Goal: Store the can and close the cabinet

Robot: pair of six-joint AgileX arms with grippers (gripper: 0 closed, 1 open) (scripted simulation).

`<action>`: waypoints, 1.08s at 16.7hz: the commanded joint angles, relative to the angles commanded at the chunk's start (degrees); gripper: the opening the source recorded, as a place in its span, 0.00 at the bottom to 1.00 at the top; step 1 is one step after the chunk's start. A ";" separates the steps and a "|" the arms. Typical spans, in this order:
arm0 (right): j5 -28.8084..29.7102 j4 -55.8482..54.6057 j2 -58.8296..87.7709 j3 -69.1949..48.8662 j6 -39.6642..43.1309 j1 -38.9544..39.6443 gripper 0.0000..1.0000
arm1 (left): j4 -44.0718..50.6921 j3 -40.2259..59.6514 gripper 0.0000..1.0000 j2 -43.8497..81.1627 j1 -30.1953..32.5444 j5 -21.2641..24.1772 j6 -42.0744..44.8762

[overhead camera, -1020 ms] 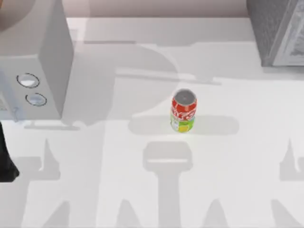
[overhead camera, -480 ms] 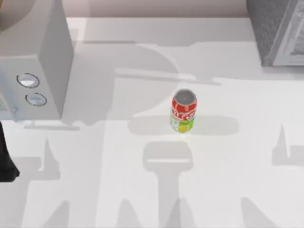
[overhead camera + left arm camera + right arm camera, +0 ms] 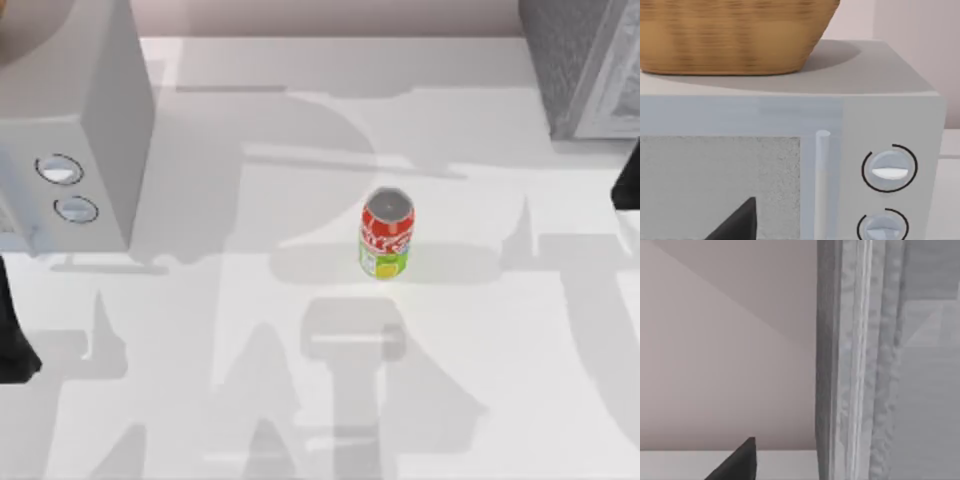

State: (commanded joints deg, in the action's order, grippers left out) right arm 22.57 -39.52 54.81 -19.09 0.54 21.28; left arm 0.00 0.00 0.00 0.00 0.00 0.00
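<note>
The can (image 3: 386, 233) is seen upright at the middle of the desk (image 3: 480, 380), its long axis vertical; the right arm (image 3: 628, 178) shows at the frame's right edge, the left arm (image 3: 14, 330) at the lower left; the left appears slightly farther off; neither arm's fingers can be judged; a wicker basket (image 3: 735, 35) atop the microwave (image 3: 890, 115) is disclosed by the left wrist view, the grey cabinet (image 3: 875, 360) edge by the right wrist view.

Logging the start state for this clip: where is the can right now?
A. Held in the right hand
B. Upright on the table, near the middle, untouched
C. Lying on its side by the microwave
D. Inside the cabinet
B: in the top view the can stands upright on the table, near its middle, with nothing touching it.
</note>
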 joint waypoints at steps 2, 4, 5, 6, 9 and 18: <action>4.82 -7.97 12.18 -3.60 -0.01 4.60 1.00 | 0.00 0.00 1.00 0.00 0.00 0.00 0.00; 9.65 -15.97 24.44 -7.21 -0.06 9.24 1.00 | 0.00 0.00 1.00 0.00 0.00 0.00 0.00; 12.04 -19.93 30.52 -8.99 -0.09 11.54 1.00 | 0.00 0.00 1.00 0.00 0.00 0.00 0.00; 14.39 -23.81 36.49 -10.73 -0.13 13.81 1.00 | 0.00 0.00 1.00 0.00 0.00 0.00 0.00; 21.02 -34.83 53.36 -15.70 -0.30 20.25 1.00 | 0.00 0.00 1.00 0.00 0.00 0.00 0.00; 33.73 -56.21 85.65 -25.42 -0.89 32.80 1.00 | 0.00 0.00 1.00 0.00 0.00 0.00 0.00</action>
State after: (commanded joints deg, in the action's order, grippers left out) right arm 56.30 -95.73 140.46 -44.50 -0.36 54.08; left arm 0.00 0.00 0.00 0.00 0.00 0.00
